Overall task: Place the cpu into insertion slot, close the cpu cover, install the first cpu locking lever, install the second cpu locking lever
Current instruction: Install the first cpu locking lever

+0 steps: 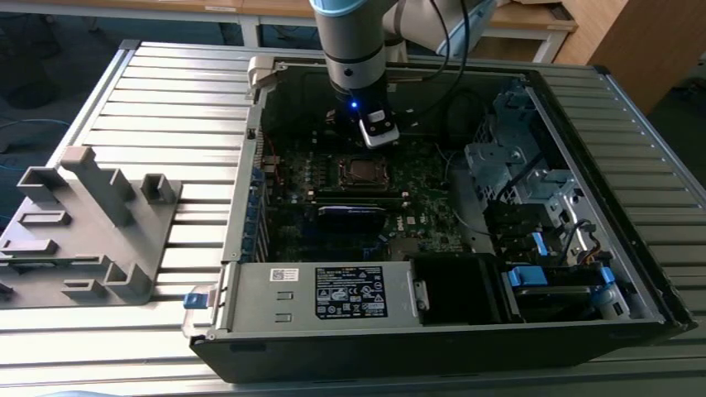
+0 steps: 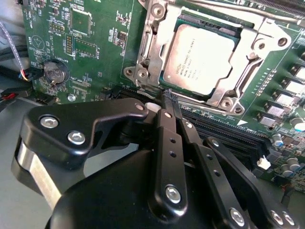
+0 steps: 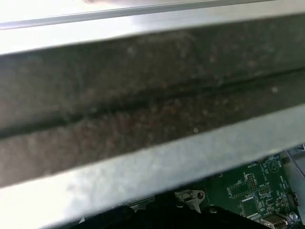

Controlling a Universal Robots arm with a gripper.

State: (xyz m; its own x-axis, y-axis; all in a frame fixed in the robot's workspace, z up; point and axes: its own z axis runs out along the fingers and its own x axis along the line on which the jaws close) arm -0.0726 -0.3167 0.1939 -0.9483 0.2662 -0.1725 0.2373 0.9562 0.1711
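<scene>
The cpu (image 2: 200,57), a silver-grey square chip, lies flat in its socket on the green motherboard (image 2: 95,47). The silvery cpu cover (image 2: 159,38) lies down around it as a frame. My gripper (image 2: 168,98) has its black fingers (image 2: 164,138) pressed together, with nothing visible between them. The tips sit at the socket's edge, beside the cover's corner bracket (image 2: 143,76). A thin metal lever rod (image 2: 238,8) runs along the socket's far side. In the exterior view the gripper (image 1: 378,132) hangs just behind the socket (image 1: 364,172) inside the open computer case.
The case walls (image 1: 248,165) enclose the board. A metal case rim (image 3: 143,157) is close by in the first wrist view. Memory slots (image 2: 228,129) run beside the socket, with a coin battery (image 2: 53,72) and cables (image 2: 14,71) nearby. A grey fixture (image 1: 88,223) stands on the slatted table at the exterior view's left.
</scene>
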